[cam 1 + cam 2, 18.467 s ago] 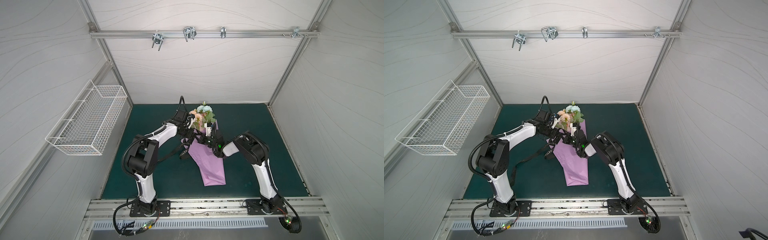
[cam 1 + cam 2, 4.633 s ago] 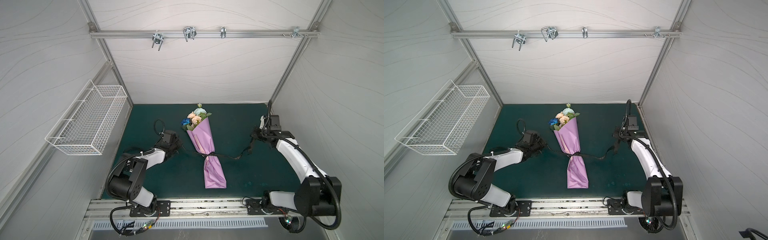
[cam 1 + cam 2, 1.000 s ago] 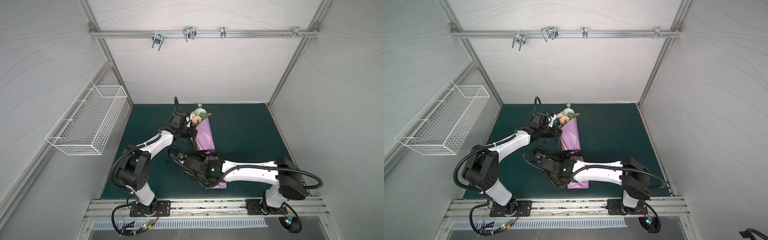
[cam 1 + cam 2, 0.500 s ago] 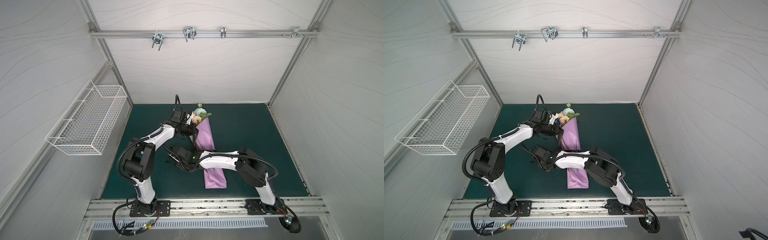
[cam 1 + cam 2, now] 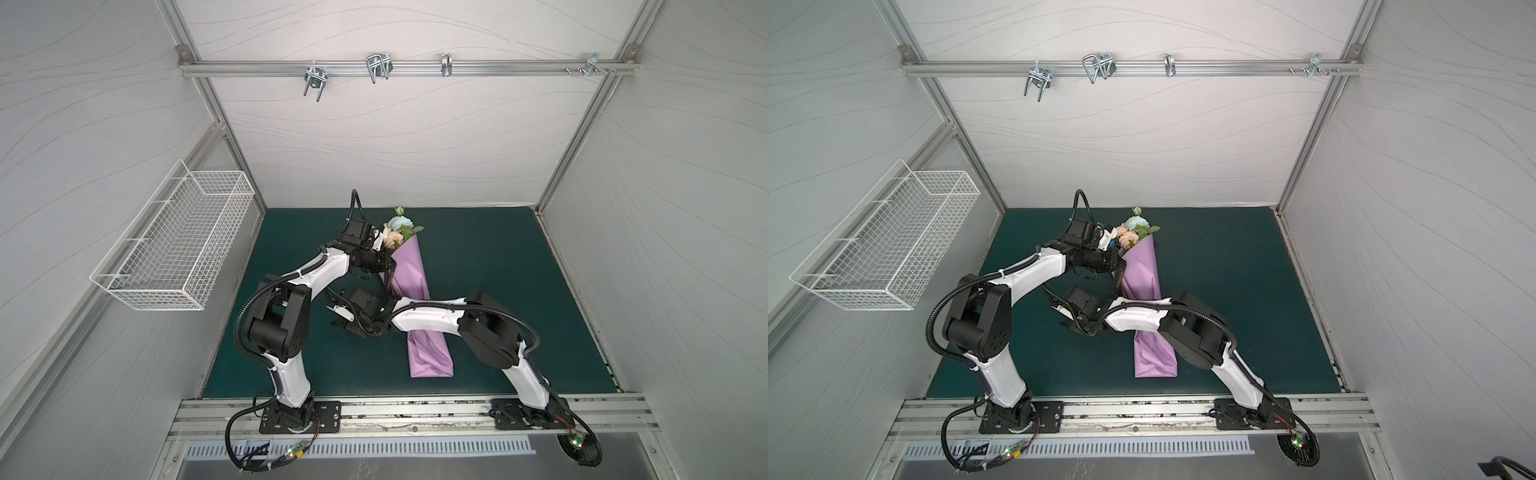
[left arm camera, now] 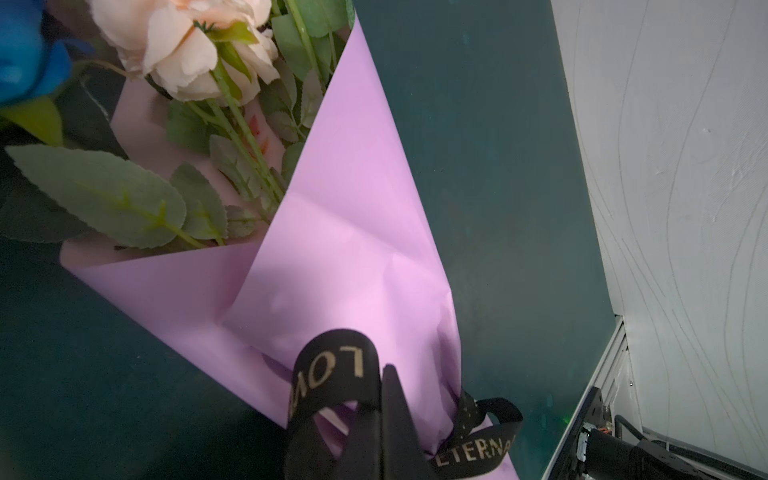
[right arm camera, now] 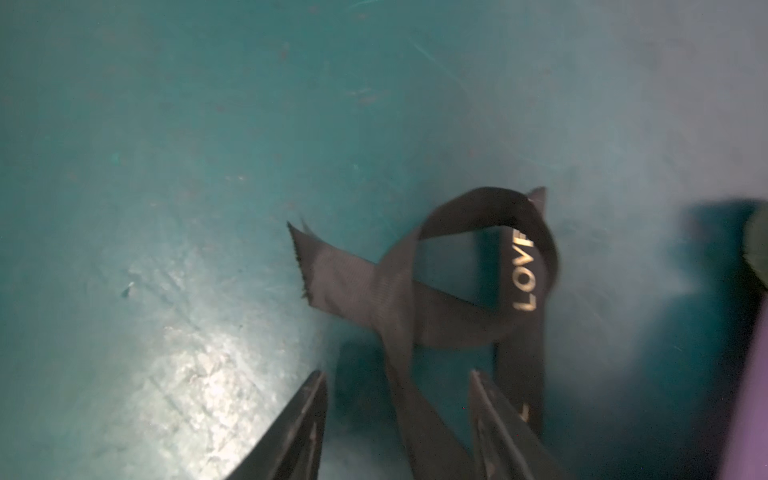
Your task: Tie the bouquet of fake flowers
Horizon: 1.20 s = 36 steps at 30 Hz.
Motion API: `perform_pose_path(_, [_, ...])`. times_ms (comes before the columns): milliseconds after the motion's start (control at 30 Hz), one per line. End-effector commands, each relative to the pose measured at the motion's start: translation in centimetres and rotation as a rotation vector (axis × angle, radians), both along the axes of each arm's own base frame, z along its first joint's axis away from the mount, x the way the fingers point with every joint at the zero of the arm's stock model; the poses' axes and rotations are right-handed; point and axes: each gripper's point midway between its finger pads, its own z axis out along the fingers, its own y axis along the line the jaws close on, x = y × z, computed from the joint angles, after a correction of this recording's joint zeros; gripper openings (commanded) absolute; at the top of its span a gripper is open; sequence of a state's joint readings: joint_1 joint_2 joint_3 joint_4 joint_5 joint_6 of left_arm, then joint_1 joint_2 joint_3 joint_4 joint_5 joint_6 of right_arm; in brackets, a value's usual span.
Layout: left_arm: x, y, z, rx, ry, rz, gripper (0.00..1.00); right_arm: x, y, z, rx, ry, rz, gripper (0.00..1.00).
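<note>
Lilac paper (image 5: 409, 276), smooth with soft creases, wraps the bouquet (image 5: 398, 232) into a long cone. It lies on the dark green mat (image 5: 498, 257) with its blooms toward the back wall. The right arm (image 5: 428, 318) reaches across the cone's middle and hides that part in both top views. A white wire basket (image 5: 174, 249) hangs on the side wall, well apart.

Peach and blue cloth roses with toothed green leaves poke from the wrap. A black woven ribbon (image 6: 328, 365) with gold letters gathers the paper's narrow waist. The left claw (image 6: 385, 386) is clenched on a ribbon loop over the paper. The right claw (image 7: 397, 374) stands half open low over the mat, with a loose ribbon tail running between its fingers, unpinched.
</note>
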<state>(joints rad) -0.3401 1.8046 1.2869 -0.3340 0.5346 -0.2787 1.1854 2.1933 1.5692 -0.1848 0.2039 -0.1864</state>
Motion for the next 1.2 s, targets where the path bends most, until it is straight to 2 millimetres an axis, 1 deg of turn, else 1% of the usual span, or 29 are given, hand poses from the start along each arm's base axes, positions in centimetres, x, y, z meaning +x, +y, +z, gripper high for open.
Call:
perform_pose_path(0, [0.9, 0.1, 0.2, 0.027, -0.031, -0.035, 0.00, -0.2, 0.7, -1.1, 0.003, 0.035, 0.058, 0.52])
perform_pose_path(100, [0.9, 0.2, -0.1, 0.042, -0.031, -0.042, 0.00, -0.2, 0.9, -1.5, 0.002, 0.053, 0.070, 0.46])
perform_pose_path(133, [0.9, 0.2, -0.1, 0.046, -0.034, -0.044, 0.00, -0.2, 0.9, -1.4, 0.005, 0.060, 0.070, 0.42])
perform_pose_path(167, [1.0, 0.3, -0.2, 0.050, -0.032, -0.045, 0.00, -0.2, 0.9, -1.4, 0.003, 0.065, 0.074, 0.36])
perform_pose_path(267, [1.0, 0.3, -0.3, 0.052, -0.031, -0.046, 0.00, -0.6, 0.8, -1.0, -0.005, 0.068, 0.092, 0.05])
perform_pose_path(300, [1.0, 0.2, -0.1, 0.050, -0.033, -0.046, 0.00, -0.7, 0.7, -0.7, -0.010, 0.061, 0.090, 0.00])
perform_pose_path(400, [1.1, 0.4, 0.0, 0.058, -0.042, -0.040, 0.00, -1.4, 0.1, 1.4, -0.003, 0.016, 0.097, 0.00])
perform_pose_path(533, [1.2, 0.6, 0.5, 0.058, -0.063, -0.024, 0.00, -2.8, -1.8, 5.0, 0.028, -0.043, 0.082, 0.00])
perform_pose_path(567, [1.2, 0.6, 0.5, 0.056, -0.067, -0.022, 0.00, -3.2, -2.4, 6.0, 0.044, -0.054, 0.068, 0.00])
perform_pose_path(633, [1.3, 0.7, 0.8, 0.053, -0.075, -0.013, 0.00, -3.6, -3.8, 7.2, 0.069, -0.055, 0.034, 0.00])
perform_pose_path(700, [1.2, 0.7, 1.0, 0.050, -0.082, -0.008, 0.00, -3.9, -5.1, 9.1, 0.120, -0.041, -0.015, 0.00])
perform_pose_path(867, [0.9, 1.1, 1.6, 0.053, -0.100, 0.009, 0.00, -4.5, -8.8, 11.5, 0.204, -0.003, -0.138, 0.00])
perform_pose_path(933, [0.7, 1.3, 1.8, 0.054, -0.114, 0.014, 0.00, -4.6, -10.8, 12.6, 0.257, 0.009, -0.210, 0.00])
perform_pose_path(1000, [0.4, 1.6, 1.6, 0.063, -0.117, 0.027, 0.00, -4.3, -12.9, 13.9, 0.314, 0.008, -0.287, 0.00])
perform_pose_path(1067, [0.3, 2.0, 1.4, 0.073, -0.119, 0.042, 0.00, -3.8, -15.4, 15.4, 0.376, 0.007, -0.379, 0.00])
perform_pose_path(1133, [0.1, 2.1, 1.3, 0.075, -0.122, 0.049, 0.00, -3.1, -18.6, 16.1, 0.444, 0.019, -0.485, 0.00])
perform_pose_path(1167, [0.1, 2.2, 1.2, 0.074, -0.119, 0.055, 0.00, -2.8, -20.0, 16.0, 0.466, 0.024, -0.540, 0.00])
